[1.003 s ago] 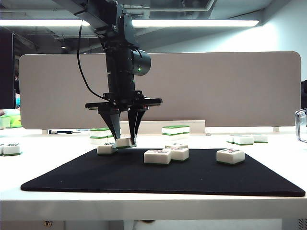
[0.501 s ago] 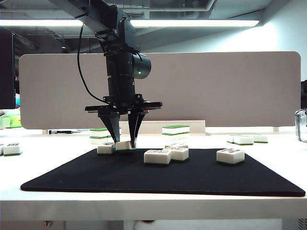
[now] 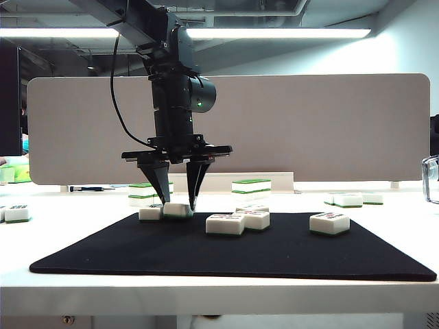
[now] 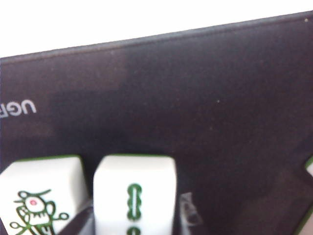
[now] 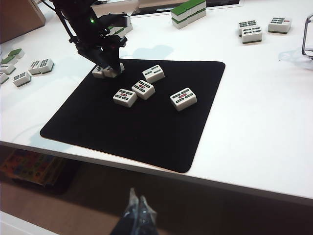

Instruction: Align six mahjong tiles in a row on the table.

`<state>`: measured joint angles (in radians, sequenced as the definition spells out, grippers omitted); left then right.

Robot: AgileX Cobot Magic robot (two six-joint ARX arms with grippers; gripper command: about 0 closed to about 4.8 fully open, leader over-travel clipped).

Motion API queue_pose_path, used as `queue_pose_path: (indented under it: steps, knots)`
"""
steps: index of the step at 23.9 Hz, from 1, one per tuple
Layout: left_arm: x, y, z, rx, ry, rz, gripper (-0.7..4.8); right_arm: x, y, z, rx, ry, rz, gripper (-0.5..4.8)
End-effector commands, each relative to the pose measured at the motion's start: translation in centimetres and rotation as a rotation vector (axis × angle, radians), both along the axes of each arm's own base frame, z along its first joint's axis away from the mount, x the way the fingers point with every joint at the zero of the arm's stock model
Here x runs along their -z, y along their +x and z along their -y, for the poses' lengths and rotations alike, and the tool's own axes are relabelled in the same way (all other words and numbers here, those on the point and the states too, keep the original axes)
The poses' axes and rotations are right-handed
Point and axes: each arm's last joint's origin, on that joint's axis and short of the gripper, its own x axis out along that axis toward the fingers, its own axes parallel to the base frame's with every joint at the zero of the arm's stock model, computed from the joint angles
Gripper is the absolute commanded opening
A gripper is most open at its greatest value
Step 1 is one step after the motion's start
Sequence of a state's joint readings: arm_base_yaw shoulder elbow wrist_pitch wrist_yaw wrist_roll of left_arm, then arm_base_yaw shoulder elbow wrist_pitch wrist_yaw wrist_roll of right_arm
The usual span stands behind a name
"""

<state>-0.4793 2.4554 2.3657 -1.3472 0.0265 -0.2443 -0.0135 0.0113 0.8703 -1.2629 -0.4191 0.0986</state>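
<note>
Near to far in the exterior view: three mahjong tiles (image 3: 236,221) lie mid-mat, one right. At the mat's (image 3: 206,260) far-left edge the left gripper (image 3: 177,203) straddles a tile (image 3: 178,210) beside another (image 3: 150,213), jaws parted, apparently released. Right gripper (image 5: 137,208) hangs off the table (image 3: 206,291), fingers together.

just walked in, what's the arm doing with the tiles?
The left gripper stands over the far left corner of the black mat, its jaws parted around a mahjong tile that sits on the mat beside another tile. Four more tiles lie loose mid-mat, not in line. The right gripper hangs closed off the table's near edge, holding nothing.
</note>
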Motion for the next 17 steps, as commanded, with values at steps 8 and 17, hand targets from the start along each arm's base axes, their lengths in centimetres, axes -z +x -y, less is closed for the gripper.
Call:
queue_pose_path:
  steps: [8,17]
  knots:
    - [-0.8,-0.3,0.0,0.002,-0.025,-0.002,2.20,-0.1,-0.2,0.0,0.001,-0.003,0.028,-0.01]
    - [-3.9,-1.5,1.9,0.106,-0.105,0.113,2.19,-0.1,-0.2,0.0,0.001,-0.003,0.029,-0.01]
